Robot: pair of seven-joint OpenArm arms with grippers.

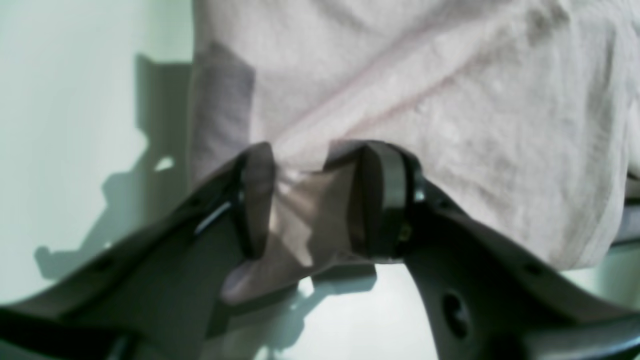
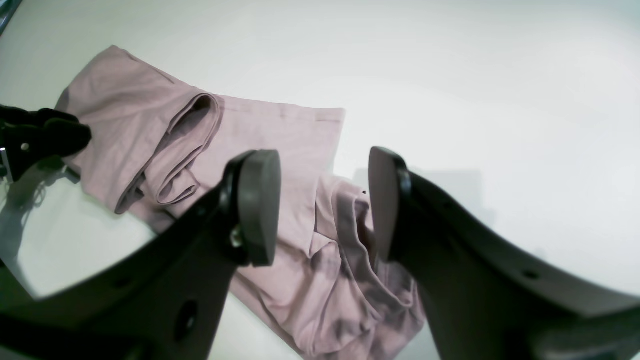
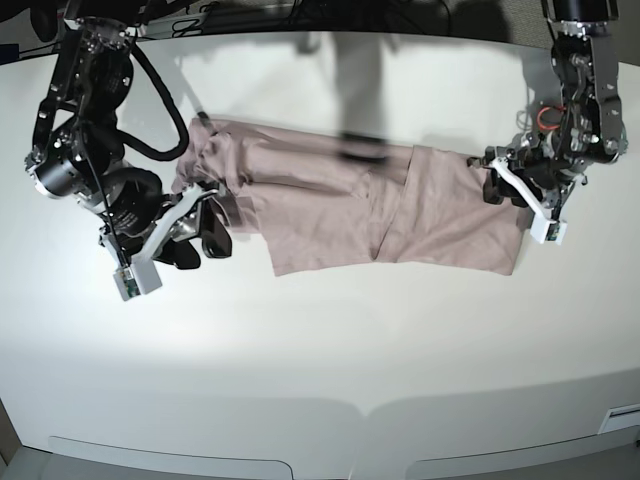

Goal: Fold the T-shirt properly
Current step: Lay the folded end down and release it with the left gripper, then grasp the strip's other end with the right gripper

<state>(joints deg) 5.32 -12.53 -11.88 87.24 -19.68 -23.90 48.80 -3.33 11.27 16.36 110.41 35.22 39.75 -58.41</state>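
The T-shirt (image 3: 350,215) lay on the white counter (image 3: 320,340) as a long, partly folded band, its long axis running across the base view from one arm to the other, slightly nearer the far edge than the near one. The end on that view's left was bunched and rumpled into loose folds; the end on its right was flatter, with a straight edge and a folded panel lapping over the middle. In the right wrist view the same cloth (image 2: 280,150) stretched away diagonally, a rolled fold near its far end and a crumpled heap close under the camera. The left claw (image 1: 312,200) stood part open above the T-shirt (image 1: 425,100): a stretch of the edge lay ungripped beneath its two pads, and the fabric spread from there in a broad sheet on the counter. In the base view this claw (image 3: 497,186) was over the cloth at its right-hand end. The right claw (image 2: 324,205) stood open above the bunched end, its pads well apart with cloth visible between them but not gripped; in the base view it (image 3: 205,235) hung just beside the rumpled folds. No containers appeared on the counter.
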